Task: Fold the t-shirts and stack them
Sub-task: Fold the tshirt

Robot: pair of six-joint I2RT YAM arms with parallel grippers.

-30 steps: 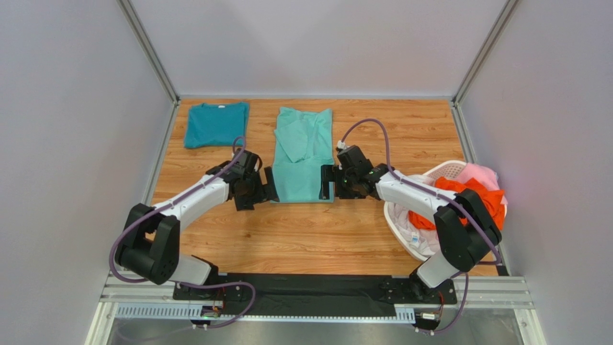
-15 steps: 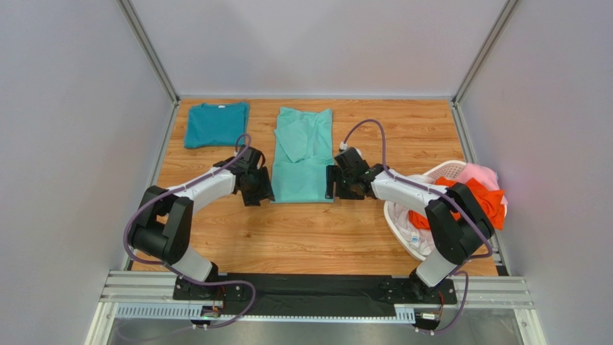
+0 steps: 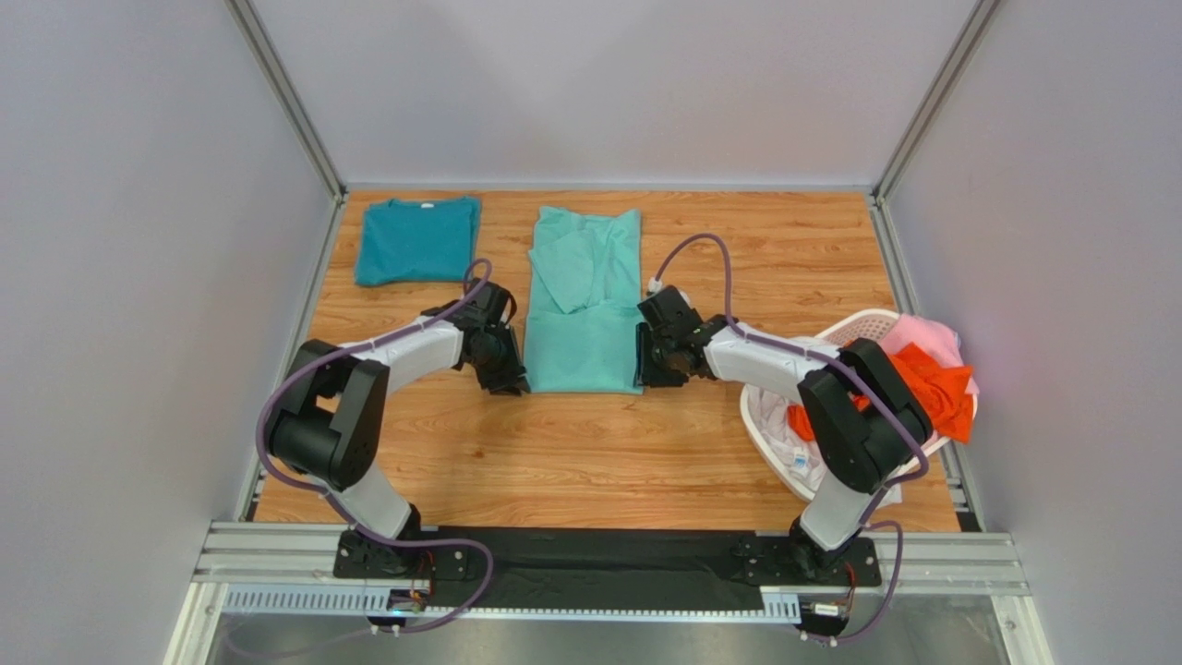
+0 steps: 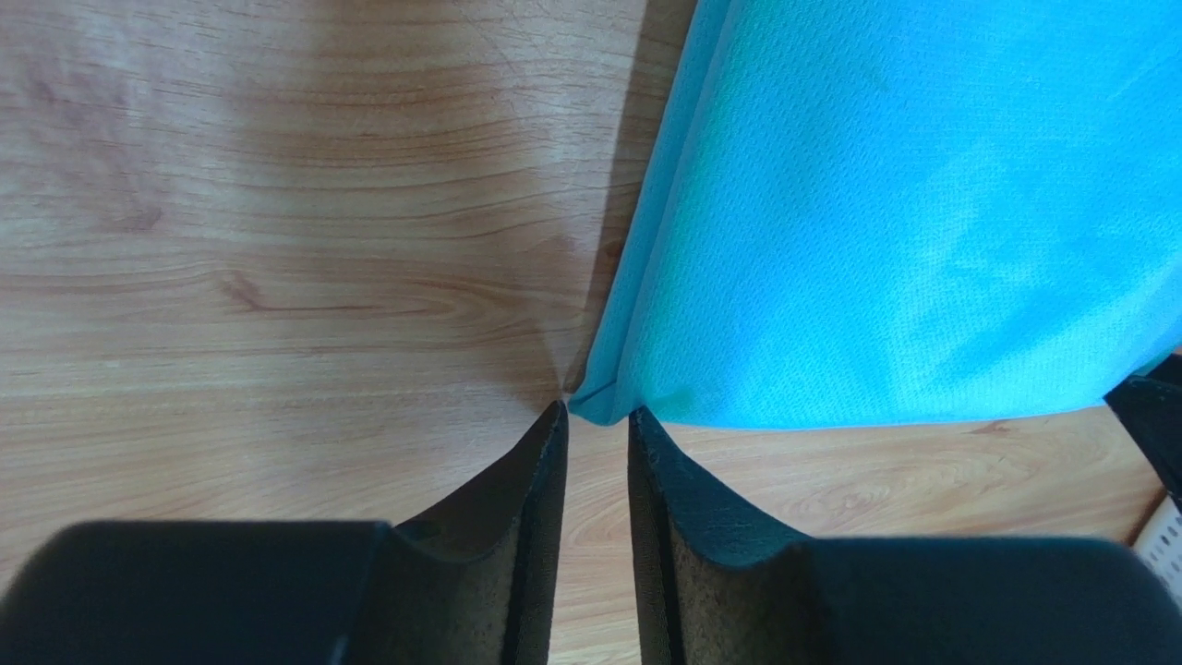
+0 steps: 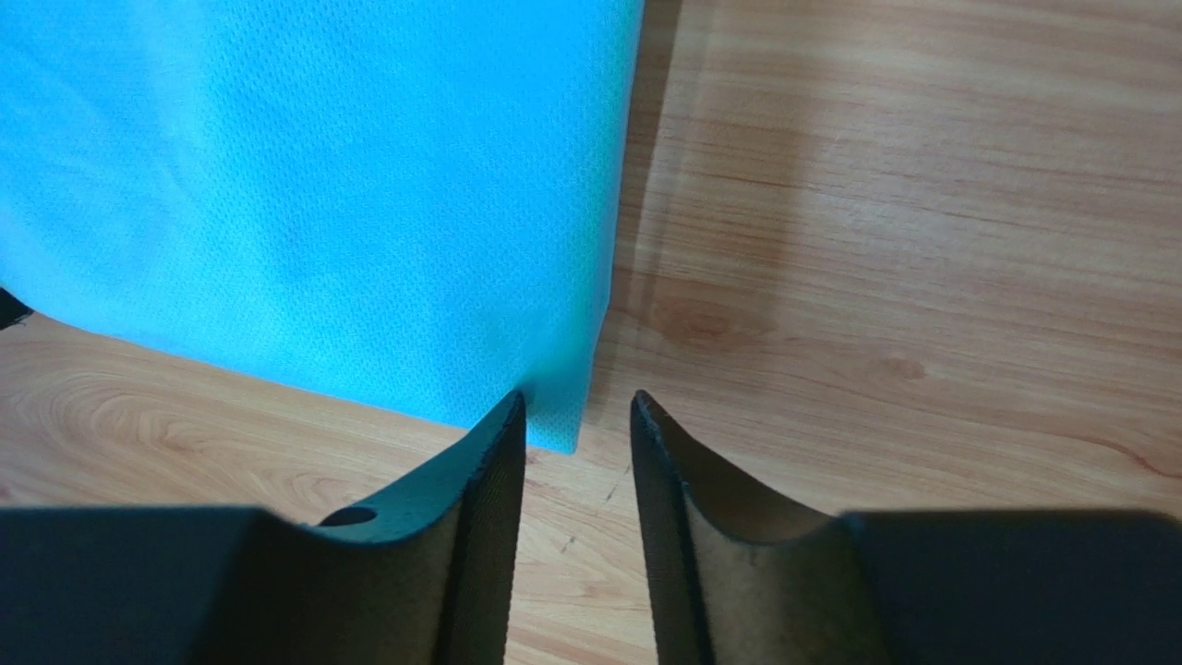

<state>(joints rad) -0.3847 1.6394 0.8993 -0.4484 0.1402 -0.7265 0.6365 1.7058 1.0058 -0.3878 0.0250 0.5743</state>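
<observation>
Mint-aqua t-shirt (image 3: 583,312) meets both grippers at its near hem. The left gripper (image 4: 597,413) has its fingers drawn to a narrow slit with wood showing between them; the shirt's near-left corner touches the tips but is not pinched. The right gripper (image 5: 576,402) stands a little wider, the near-right corner poking just into the mouth of the gap, neither finger pressed on it.

Only the wrist views show this. From the top camera the black gripper heads hide both corners, and the fingers cannot be told apart. The top view alone shows the cloth's whole length: a long strip running away from the grippers, a sleeve flap lying across its far half.

Bare wooden table (image 3: 611,444) lies to the outer side of each gripper and behind both. Far ahead of the left gripper, toward its outer side, a folded darker teal t-shirt (image 3: 414,240) lies apart from the mint one, near the table's far-left corner. Behind the right gripper, past that arm's elbow, a white laundry basket (image 3: 863,327) holds an orange t-shirt (image 3: 944,381) and a pink t-shirt (image 3: 927,337) close to the right wall.
</observation>
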